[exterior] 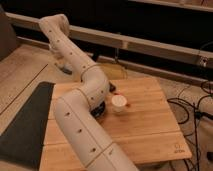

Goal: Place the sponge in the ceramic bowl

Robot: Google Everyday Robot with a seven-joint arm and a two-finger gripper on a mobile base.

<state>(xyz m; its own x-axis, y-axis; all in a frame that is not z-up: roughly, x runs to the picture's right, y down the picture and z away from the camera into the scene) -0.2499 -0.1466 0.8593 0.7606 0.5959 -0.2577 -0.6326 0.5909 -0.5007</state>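
The white arm [75,125] rises from the near edge of the scene and crosses the left half of the wooden desk [150,125]. It bends at an elbow over the desk's middle and runs on to the far left, where it folds back down. The pincer [63,69] hangs at that far-left end, beyond the desk's far left corner and over the floor, well apart from everything on the desk. Its fingers are closed together, and I cannot tell whether anything is caught between them. The ceramic bowl [100,109], dark and glossy, sits near the middle of the desk, largely hidden behind the arm's elbow, with only its right part showing. Just right of it, touching or nearly so, stands a small white cup [119,103], upright. A flat olive-yellow piece stands beyond the far edge of the desk, apart from the bowl and outside it. A dark mat [22,125] lies along the desk's left side, and black cables [192,107] trail over the floor to the right
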